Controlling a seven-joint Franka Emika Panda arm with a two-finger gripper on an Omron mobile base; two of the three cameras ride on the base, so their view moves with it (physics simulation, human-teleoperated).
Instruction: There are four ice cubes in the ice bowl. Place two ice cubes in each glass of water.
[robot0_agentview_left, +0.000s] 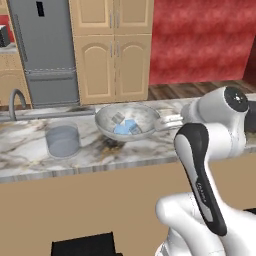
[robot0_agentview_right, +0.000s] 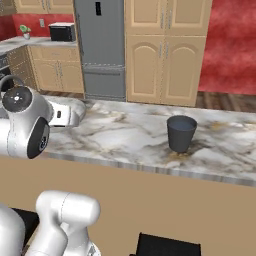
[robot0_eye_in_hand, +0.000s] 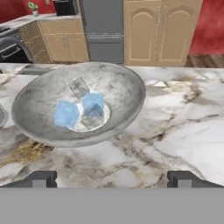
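On the marble counter (robot0_agentview_left: 30, 150) I see the ice bowl (robot0_eye_in_hand: 127, 94) with four ice cubes (robot0_eye_in_hand: 66, 113) inside, the grey-blue glass (robot0_agentview_left: 63, 141) to its left and the dark glass (robot0_agentview_right: 181, 133) apart. Behind stand cabinets (robot0_agentview_left: 112, 50) and a fridge (robot0_agentview_left: 45, 50). My gripper (robot0_eye_in_hand: 111, 178) is spread wide and empty, near the bowl.

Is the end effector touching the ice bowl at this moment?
Apart. In the hand view, bare marble counter lies between the open end effector and the ice bowl.
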